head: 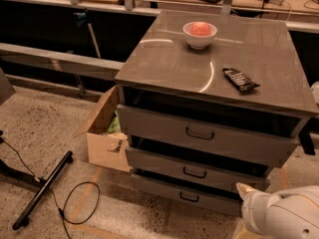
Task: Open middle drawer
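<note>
Middle drawer [164, 162]: second of three grey fronts, between the taller top drawer [149, 126] and the slim bottom drawer [154, 187]; stands partly open.
Handle [194, 173]: small dark loop at the front's centre, the one place to hook.
Handling: stiff metal, probably weighty; should slide straight if pulled level.
Claw [245, 190]: low right, beside the bottom drawer's corner, on the white arm [286, 215]; wide open.
Room: open floor in front; cardboard box [102, 143] at left, cable [79, 203] nearer.
Surface [164, 63]: bowl [200, 34] and dark packet [240, 79] could shift on a jerk.
</note>
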`<state>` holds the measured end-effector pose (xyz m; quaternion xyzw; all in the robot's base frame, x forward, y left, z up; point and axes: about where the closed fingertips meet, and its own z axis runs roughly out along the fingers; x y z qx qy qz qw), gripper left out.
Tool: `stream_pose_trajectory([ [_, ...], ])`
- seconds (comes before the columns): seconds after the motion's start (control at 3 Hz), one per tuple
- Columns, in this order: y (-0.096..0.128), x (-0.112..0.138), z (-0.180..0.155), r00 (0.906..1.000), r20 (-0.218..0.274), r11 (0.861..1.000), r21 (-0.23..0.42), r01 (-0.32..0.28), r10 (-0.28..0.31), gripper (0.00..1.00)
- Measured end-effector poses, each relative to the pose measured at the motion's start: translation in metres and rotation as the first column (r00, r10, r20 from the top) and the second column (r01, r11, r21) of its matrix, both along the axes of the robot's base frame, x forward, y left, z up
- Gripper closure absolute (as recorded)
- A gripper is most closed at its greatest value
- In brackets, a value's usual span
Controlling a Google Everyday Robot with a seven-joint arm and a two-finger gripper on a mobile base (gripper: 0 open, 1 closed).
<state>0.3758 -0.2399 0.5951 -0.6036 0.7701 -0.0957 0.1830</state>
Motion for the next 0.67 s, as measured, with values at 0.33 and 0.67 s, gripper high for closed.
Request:
stream_pose_trajectory([
  [0.33, 0.002, 0.017, -0.011, 0.9985, 0.053, 1.000, 0.005, -0.015, 0.015, 0.00],
  [0.67, -0.001, 0.038, -0.022, 0.9961, 0.089, 1.000, 0.021, -0.002, 0.000, 0.00],
])
